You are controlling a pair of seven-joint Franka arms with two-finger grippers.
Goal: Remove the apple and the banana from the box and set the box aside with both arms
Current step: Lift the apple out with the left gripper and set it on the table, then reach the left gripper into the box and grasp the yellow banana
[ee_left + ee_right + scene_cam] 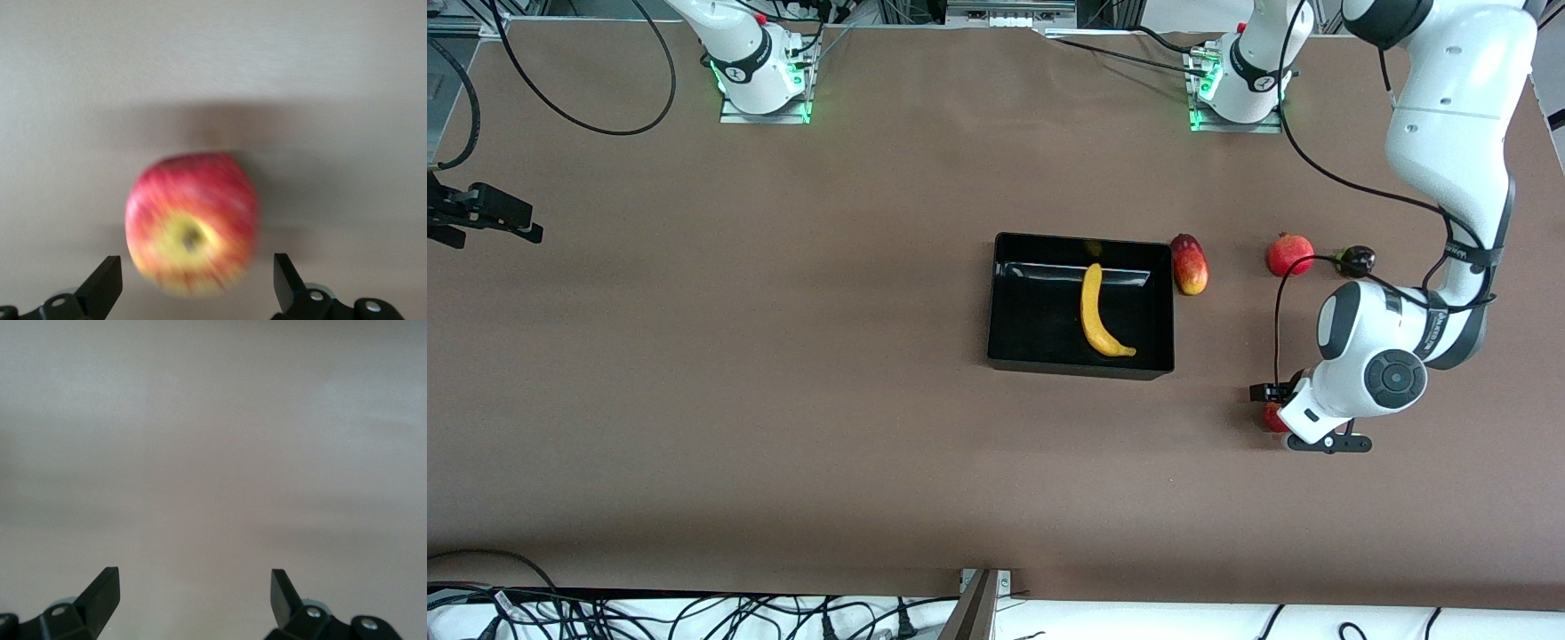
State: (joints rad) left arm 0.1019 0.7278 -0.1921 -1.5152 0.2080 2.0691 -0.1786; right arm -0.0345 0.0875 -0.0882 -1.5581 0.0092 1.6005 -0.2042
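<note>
**Apple set down outside the box; banana waiting inside**

Front view. The left gripper [1272, 402] is hanging low over the table [783, 400] toward the left arm's end, at about four o'clock from the box [1080, 363]. The apple [1272, 418] is peeking out red beneath it, well apart from the box. The banana [1100, 313] is lying in the box, running from twelve toward five o'clock. A mango [1190, 264] is sitting just beside the box at its two o'clock corner; a pomegranate [1289, 254] and a small dark fruit [1357, 260] are lying farther toward the left arm's end. The right gripper [480, 216] is waiting at the right arm's end.

Left wrist view. The fingers [103, 283] are standing spread, clear of the apple on both sides: released. To finish well, the gripper should be lifting straight up, so neither finger nudges the fruit into rolling.

Right wrist view. The fingers [100, 593] are standing apart over bare table, holding nothing.

Count: one apple, one banana, one box, one mango, one pomegranate, one dark fruit, two arms.
</note>
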